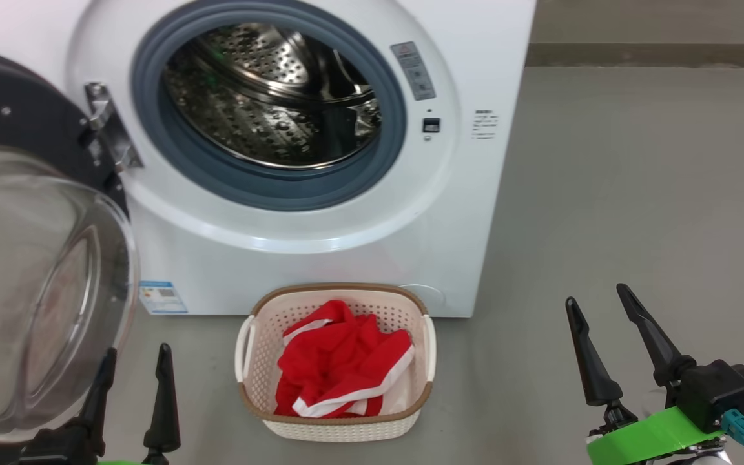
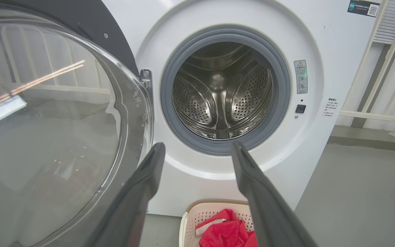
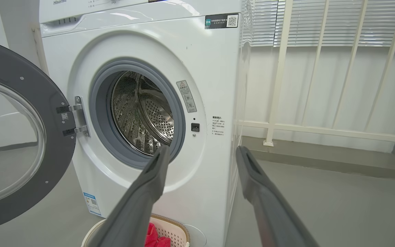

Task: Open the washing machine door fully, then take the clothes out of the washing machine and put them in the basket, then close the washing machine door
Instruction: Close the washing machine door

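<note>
1. The red clothes (image 1: pixel 340 368) lie in the cream basket (image 1: pixel 340 429), which stands in front of the washing machine (image 1: pixel 320 258). The steel drum (image 1: pixel 268 97) looks empty.
2. The left claw (image 1: pixel 138 352) and the right claw (image 1: pixel 595 294) both stand wide and hold nothing.
3. The washing machine door (image 1: pixel 42 290) hangs open beside the left claw. Pushing its black rim, not the glass, would likely swing it shut best.

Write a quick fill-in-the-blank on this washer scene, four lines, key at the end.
1. The cream perforated plastic basket holds ____ clothes with white trim.
2. The perforated steel drum of the white front-loading washing machine is ____.
3. The round black-rimmed glass door stands ____.
4. The left claw and the right claw each grip ____.
Missing words: red; empty; open; nothing.
</note>
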Available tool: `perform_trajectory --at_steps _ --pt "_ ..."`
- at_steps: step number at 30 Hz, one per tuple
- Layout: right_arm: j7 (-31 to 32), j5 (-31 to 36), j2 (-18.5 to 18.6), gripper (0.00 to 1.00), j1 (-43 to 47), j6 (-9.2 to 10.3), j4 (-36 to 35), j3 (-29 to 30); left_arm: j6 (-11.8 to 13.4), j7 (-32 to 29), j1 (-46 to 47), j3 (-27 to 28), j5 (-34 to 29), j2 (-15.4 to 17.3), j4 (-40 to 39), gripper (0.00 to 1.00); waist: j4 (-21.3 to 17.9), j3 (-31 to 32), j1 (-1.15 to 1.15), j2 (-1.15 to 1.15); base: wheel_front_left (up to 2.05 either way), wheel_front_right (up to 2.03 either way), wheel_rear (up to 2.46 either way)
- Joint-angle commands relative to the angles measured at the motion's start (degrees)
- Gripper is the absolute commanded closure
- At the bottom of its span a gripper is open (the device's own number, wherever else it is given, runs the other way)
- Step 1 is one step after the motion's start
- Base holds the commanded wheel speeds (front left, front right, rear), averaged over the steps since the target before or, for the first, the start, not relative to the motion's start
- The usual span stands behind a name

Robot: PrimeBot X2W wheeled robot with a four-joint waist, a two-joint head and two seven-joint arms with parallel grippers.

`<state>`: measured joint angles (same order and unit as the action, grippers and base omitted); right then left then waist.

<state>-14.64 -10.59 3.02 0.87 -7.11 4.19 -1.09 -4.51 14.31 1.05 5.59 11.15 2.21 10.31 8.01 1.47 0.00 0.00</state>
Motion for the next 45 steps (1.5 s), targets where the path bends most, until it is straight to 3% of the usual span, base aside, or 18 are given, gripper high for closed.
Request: perform_trajectory --at_steps 1,26,45 --pt "-0.36 -0.07 0.63 0.0 -2.45 -0.37 -1.64 -1.6 0.55 0.69 1.06 1.6 0.24 0.67 -1.8 0.0 1.52 0.0 0.0 0.0 0.0 0.0 0.0" --pt "-0.36 -0.09 0.94 0.0 -4.11 -0.37 -2.09 -3.81 4.07 0.69 0.37 0.34 0.16 0.67 -6.91 0.0 14.2 -1.02 0.0 0.0 0.0 0.0 0.0" --pt "-0.36 -0.08 0.6 0.0 -4.48 -0.37 -1.52 -4.49 5.56 0.69 -0.13 0.48 -0.44 0.77 -7.11 0.0 17.51 -0.54 0.0 0.0 0.0 0.0 0.0"
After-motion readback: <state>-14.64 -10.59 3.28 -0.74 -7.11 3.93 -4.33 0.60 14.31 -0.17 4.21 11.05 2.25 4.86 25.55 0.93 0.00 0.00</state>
